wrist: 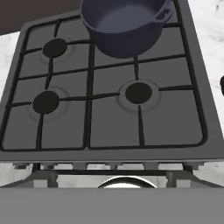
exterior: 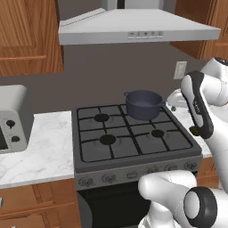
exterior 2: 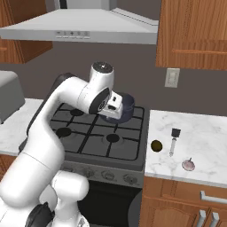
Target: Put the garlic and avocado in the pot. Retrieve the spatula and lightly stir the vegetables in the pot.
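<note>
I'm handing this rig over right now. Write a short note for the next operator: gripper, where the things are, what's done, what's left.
Gripper: raised over the stove, in front of the pot; nothing seen in it; open or shut can't be told.
Pot: on the back right burner, nothing seen inside.
Avocado, spatula, garlic: lying on the counter right of the stove, apart from one another.
Done: nothing yet.
Left: garlic and avocado into the pot, fetch the spatula, stir lightly.
</note>
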Available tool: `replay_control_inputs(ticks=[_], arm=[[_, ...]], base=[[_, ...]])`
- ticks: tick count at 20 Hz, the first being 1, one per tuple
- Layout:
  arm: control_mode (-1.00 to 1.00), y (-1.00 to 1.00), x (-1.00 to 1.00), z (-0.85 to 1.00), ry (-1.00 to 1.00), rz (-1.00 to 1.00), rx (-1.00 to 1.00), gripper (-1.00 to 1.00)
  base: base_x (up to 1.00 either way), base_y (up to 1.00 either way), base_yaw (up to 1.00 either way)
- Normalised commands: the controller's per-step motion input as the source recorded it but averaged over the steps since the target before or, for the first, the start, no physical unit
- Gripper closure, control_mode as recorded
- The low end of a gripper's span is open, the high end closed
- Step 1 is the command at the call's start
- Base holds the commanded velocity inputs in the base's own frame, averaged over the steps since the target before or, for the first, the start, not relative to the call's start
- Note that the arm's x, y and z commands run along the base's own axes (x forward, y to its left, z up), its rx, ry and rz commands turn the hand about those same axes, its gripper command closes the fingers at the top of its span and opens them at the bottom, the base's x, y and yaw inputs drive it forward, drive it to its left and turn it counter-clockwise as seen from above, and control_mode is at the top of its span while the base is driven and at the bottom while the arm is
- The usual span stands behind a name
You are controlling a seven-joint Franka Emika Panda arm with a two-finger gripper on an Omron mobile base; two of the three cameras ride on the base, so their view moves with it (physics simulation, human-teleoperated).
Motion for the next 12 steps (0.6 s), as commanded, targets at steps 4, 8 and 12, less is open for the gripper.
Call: replay_control_inputs(ticks=[4,8,12], arm=[[-1.0,-0.49,0.0,-0.51,0.11,0.07,0.0,-1.0],[-1.0,-0.66,0.01,-0.32,0.02,0.01,0.0,-1.0],[-1.0,-0.6,0.07,-0.04,0.0,0.0,-0.01,-1.0]], base=[[0.0,0.0,0.0],[0.0,0.0,0.0],[0.0,0.0,0.0]])
